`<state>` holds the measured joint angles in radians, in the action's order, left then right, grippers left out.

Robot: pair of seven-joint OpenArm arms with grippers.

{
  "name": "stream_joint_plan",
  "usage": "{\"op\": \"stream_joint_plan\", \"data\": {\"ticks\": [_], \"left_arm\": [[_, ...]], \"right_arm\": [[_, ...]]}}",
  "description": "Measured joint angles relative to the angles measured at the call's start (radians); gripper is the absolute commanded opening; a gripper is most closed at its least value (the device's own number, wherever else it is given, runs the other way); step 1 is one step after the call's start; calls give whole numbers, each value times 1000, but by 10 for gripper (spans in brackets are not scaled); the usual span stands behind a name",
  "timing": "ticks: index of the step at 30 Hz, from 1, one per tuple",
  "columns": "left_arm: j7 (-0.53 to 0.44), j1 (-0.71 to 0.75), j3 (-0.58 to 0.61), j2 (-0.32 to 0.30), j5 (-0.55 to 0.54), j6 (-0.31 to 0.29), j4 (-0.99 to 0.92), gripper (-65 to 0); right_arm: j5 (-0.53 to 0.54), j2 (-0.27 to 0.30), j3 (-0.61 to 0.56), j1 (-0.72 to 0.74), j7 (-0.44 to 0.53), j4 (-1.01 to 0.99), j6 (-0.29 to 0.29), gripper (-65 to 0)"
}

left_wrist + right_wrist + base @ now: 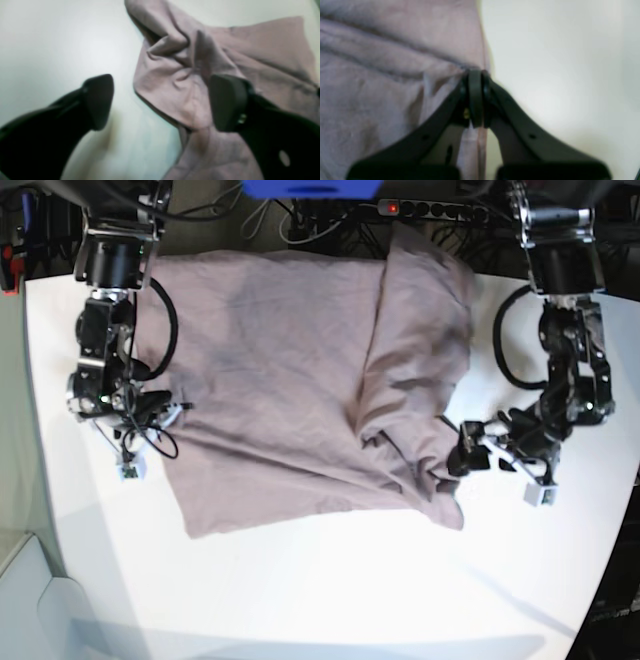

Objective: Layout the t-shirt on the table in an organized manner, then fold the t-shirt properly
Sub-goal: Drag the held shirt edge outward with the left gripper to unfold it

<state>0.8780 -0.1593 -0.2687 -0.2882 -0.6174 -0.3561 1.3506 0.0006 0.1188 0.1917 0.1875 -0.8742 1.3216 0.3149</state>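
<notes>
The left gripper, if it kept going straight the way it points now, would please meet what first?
Most likely the rumpled edge of the dusty mauve cotton t-shirt, lying just ahead of the left gripper with its jaws open; depth is unclear.

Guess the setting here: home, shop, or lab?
Most likely a robotics lab bench. Two table-mounted arms flank a white table holding only a mauve t-shirt, and a power strip with loose cables runs along the far edge.
</notes>
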Motion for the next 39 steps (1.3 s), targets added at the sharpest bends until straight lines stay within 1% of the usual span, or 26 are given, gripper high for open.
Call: {"op": "stream_joint_plan", "data": {"ticks": [2, 5, 7, 9, 12, 13, 14, 16, 17, 19, 20, 21, 32, 33, 34, 36, 37, 38, 39], "left_arm": [[-10, 43, -20, 32, -10, 0, -3, -9], [-45, 96, -47, 91, 15, 4, -8, -9], [-46, 101, -50, 123, 37, 5, -8, -10], [-67, 94, -51, 151, 47, 4, -8, -10], [-67, 97, -51, 159, 58, 3, -18, -12], [-68, 95, -52, 158, 58, 3, -39, -22], [-87, 94, -56, 158, 45, -8, -55, -43], [-103, 85, -57, 158, 40, -8, -82, -126], [-120, 83, -57, 158, 46, -7, -92, -185], [-131, 84, -57, 158, 47, -8, -107, -322], [-131, 86, -57, 158, 44, -7, -112, -373], [-128, 87, -57, 159, 46, -7, -118, -409], [-132, 86, -57, 169, 43, -6, -122, -423], [-127, 84, -57, 169, 44, -7, -122, -437], [-119, 80, -57, 168, 49, -6, -122, -467], [-120, 77, -57, 167, 50, -6, -122, -568], [-120, 78, -60, 167, 51, -7, -122, -630], [-119, 78, -77, 169, 49, -7, -122, -650], [-110, 78, -100, 170, 48, -6, -122, -650]], "right_arm": [[0, 0, 0, 0, 0, 0, 0, -650], [-2, -6, 0, 0, 1, 0, 0, -650], [-4, -12, 2, 0, 3, 0, 0, -650], [-3, -14, 2, 0, 4, 1, 0, -650], [-5, -14, -18, 0, 4, 2, 0, -650], [-4, -14, -24, 0, 5, 2, 0, -650], [-3, -14, -26, 0, 8, 2, 0, -650], [-3, -15, -26, 0, 7, 2, 0, -650], [-3, -14, -26, 0, 7, 2, 0, -650], [-2, -14, -26, 0, 6, 2, 0, -650], [0, -14, -26, 0, 7, 2, 0, -650], [0, -14, -26, 0, 7, 2, 0, -650], [0, -14, -26, 0, 7, 2, 0, -650], [0, -14, -26, 0, 7, 2, 0, -650], [0, -14, -26, 0, 7, 2, 0, -650], [0, -14, -26, 0, 6, 2, 0, -650], [0, -14, -26, 0, 6, 2, 0, -650], [0, -14, -26, 0, 7, 2, 0, -650], [0, -14, -26, 0, 7, 2, 0, -650]]}}
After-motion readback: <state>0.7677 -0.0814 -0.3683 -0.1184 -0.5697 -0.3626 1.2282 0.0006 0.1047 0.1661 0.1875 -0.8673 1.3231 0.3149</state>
